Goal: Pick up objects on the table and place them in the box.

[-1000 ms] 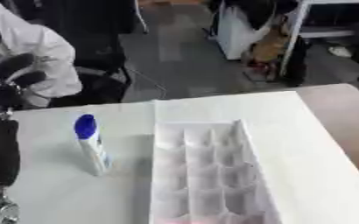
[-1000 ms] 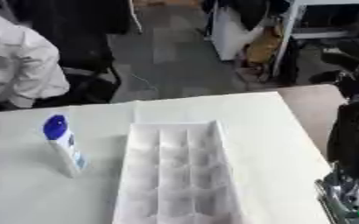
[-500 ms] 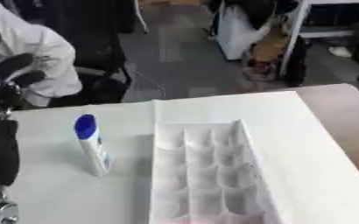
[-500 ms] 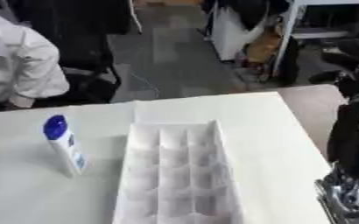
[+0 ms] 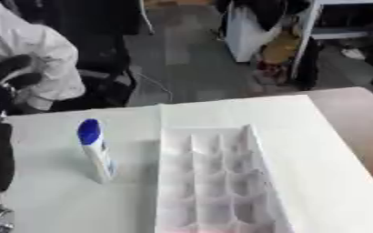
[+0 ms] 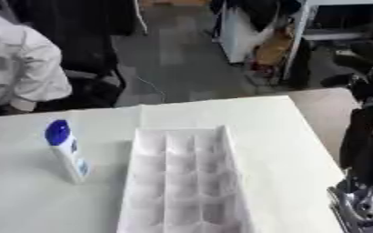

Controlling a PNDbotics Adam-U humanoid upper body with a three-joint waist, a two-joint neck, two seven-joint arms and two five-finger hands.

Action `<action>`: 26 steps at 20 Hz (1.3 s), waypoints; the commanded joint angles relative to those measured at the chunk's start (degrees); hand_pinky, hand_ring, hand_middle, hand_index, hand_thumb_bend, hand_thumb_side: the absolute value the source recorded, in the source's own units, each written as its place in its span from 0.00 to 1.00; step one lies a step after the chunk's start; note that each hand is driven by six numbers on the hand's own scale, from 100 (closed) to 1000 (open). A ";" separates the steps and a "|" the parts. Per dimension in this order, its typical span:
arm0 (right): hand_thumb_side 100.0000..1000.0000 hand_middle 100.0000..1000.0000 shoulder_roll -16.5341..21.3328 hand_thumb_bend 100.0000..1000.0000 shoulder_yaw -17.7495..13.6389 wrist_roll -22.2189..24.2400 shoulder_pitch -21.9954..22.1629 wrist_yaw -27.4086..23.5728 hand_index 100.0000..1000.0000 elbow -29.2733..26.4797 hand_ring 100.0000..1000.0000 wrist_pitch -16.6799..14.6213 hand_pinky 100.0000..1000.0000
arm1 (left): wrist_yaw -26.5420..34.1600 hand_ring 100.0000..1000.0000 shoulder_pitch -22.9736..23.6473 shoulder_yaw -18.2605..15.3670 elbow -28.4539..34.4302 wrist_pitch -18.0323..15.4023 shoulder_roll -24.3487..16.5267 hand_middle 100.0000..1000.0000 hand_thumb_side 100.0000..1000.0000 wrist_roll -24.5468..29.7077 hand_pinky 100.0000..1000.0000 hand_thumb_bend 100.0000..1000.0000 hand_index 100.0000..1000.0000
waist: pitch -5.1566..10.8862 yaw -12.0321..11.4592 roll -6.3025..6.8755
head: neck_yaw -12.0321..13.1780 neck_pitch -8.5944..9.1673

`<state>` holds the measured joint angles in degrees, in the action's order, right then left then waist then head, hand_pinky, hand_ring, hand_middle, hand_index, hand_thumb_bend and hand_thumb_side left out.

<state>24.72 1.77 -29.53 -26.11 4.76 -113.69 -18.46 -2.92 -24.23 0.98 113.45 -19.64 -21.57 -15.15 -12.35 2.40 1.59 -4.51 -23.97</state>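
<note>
A white bottle with a blue cap (image 5: 95, 152) stands upright on the white table (image 5: 54, 205), left of the box. The white box (image 5: 257, 157) is a long tray split into several compartments, and all that show hold nothing. My left hand (image 5: 9, 72) is raised at the left edge, black fingers relaxed and pointing up, well apart from the bottle. At the right edge my right hand (image 6: 363, 61) is also raised with relaxed fingers and holds nothing. Its black forearm (image 6: 366, 148) hangs below it, beside the table's right side.
A person in a white top (image 6: 18, 68) sits beyond the table's far left edge. Chairs, a white cabinet (image 5: 249, 32) and clutter stand on the floor behind. A brown tabletop (image 5: 357, 118) shows to the right of the white surface.
</note>
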 commanded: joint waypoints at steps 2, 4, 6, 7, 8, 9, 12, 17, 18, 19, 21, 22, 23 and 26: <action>0.85 0.66 1.36 0.00 -0.43 -0.12 -0.22 0.03 0.74 -0.90 0.63 0.15 0.43 | -13.63 0.73 -0.63 -1.43 1.08 7.39 -2.63 0.92 0.97 -1.43 0.73 0.40 0.99 | 1.21 0.21 0.32 | -0.11 0.28; 0.85 0.66 1.45 0.00 -0.41 -0.14 -0.10 0.08 0.74 -0.90 0.63 0.21 0.43 | -19.57 0.73 -1.15 -1.11 0.72 12.74 -3.78 0.92 0.97 -0.76 0.73 0.40 1.00 | 1.41 0.15 0.51 | -0.21 0.22; 0.85 0.66 1.58 0.00 -0.31 -0.07 0.03 0.11 0.74 -0.90 0.63 0.29 0.43 | -24.70 0.73 -2.13 -0.64 -1.37 17.80 -5.90 0.93 0.97 1.01 0.74 0.41 1.00 | 1.75 0.04 0.81 | -0.42 0.02; 0.85 0.66 1.63 0.00 -0.26 -0.03 0.05 0.11 0.74 -0.90 0.63 0.31 0.43 | -26.84 0.72 -2.72 -0.31 -2.68 19.76 -6.87 0.93 0.97 2.08 0.73 0.41 1.00 | 1.91 0.03 0.97 | -0.49 -0.12; 0.85 0.66 1.65 0.00 -0.22 0.01 0.07 0.09 0.74 -0.90 0.63 0.33 0.43 | -28.56 0.72 -3.32 -0.01 -3.97 21.36 -7.59 0.93 0.97 3.08 0.73 0.41 1.00 | 2.04 0.03 1.07 | -0.55 -0.26; 0.85 0.66 1.68 0.00 -0.17 0.05 0.11 0.07 0.74 -0.90 0.63 0.35 0.43 | -30.09 0.71 -3.92 0.30 -5.54 22.81 -8.37 0.91 0.97 4.19 0.72 0.42 1.00 | 2.21 0.00 1.22 | -0.70 -0.47; 0.85 0.66 1.73 0.00 -0.03 0.19 0.28 0.00 0.74 -0.90 0.63 0.39 0.43 | -33.74 0.68 -5.64 1.04 -10.04 25.86 -9.76 0.90 0.99 7.45 0.70 0.41 1.00 | 2.62 -0.19 1.46 | -0.95 -0.98; 0.85 0.66 1.77 0.00 0.18 0.45 0.51 -0.15 0.74 -0.90 0.63 0.48 0.44 | -39.58 0.65 -8.47 2.40 -18.07 29.56 -10.95 0.87 1.00 14.89 0.69 0.41 0.99 | 3.25 -0.48 1.75 | -1.01 -1.38; 0.85 0.66 1.77 0.00 0.20 0.49 0.52 -0.18 0.74 -0.90 0.63 0.48 0.44 | -40.69 0.64 -9.02 2.61 -19.32 29.84 -11.04 0.87 1.00 16.08 0.69 0.41 0.99 | 3.33 -0.47 1.79 | -1.01 -1.43; 0.85 0.66 1.78 0.00 0.23 0.53 0.53 -0.20 0.74 -0.90 0.63 0.47 0.44 | -41.82 0.62 -9.51 2.84 -20.59 30.06 -11.18 0.85 1.00 17.23 0.68 0.41 0.99 | 3.39 -0.45 1.84 | -1.03 -1.45; 0.85 0.66 1.78 0.00 0.28 0.61 0.56 -0.26 0.74 -0.90 0.63 0.48 0.44 | -44.18 0.60 -10.54 3.30 -23.14 30.40 -11.35 0.83 1.00 19.48 0.67 0.41 0.98 | 3.50 -0.43 1.90 | -1.02 -1.55; 0.85 0.66 1.78 0.00 0.30 0.65 0.58 -0.29 0.74 -0.90 0.63 0.48 0.44 | -45.28 0.60 -11.04 3.49 -24.33 30.56 -11.38 0.83 1.00 20.56 0.67 0.40 0.98 | 3.53 -0.41 1.93 | -1.00 -1.61; 0.85 0.66 1.78 0.00 0.33 0.69 0.60 -0.31 0.74 -0.90 0.63 0.49 0.44 | -46.38 0.59 -11.47 3.70 -25.59 30.77 -11.43 0.82 1.00 21.81 0.67 0.40 0.98 | 3.56 -0.39 1.97 | -0.97 -1.71; 0.85 0.66 1.77 0.00 0.40 0.79 0.61 -0.37 0.74 -0.90 0.63 0.50 0.44 | -49.66 0.59 -12.75 4.10 -28.91 31.34 -11.53 0.82 1.00 25.53 0.67 0.41 0.98 | 3.65 -0.30 2.07 | -0.96 -1.96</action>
<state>25.20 2.32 -28.92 -25.11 4.65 -113.69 -17.91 -51.11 -35.78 5.15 85.16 11.55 -31.15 8.97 -9.89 2.02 3.77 -5.09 -25.79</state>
